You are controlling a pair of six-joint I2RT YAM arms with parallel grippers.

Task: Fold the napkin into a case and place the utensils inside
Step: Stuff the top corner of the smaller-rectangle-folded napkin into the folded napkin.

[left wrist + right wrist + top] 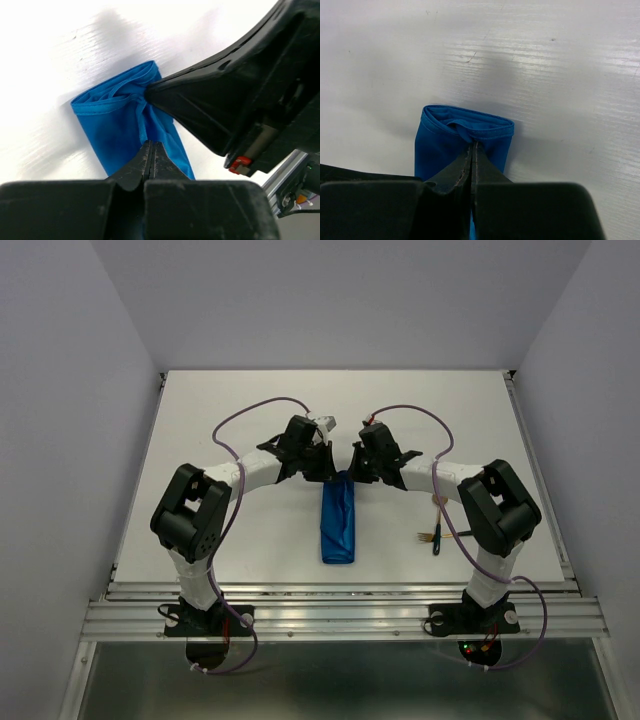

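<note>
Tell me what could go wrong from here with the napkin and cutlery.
The left gripper and right gripper both look shut on the napkin at its far end; pulling unevenly could undo the folds. The cutlery lies close beside the right arm at its elbow, so a swing might knock it away.

Left arm [245,475], right arm [425,478]: white link tubes, black joint housings, bulky black elbows. Thin purple cable [250,408] loops off each. Black base plates [205,622]; right base shows red, green LEDs [475,647]. Left end effector [152,149], right end effector [472,147]: matte black, wedge fingers. Red tab [240,163] on right wrist housing.
</note>
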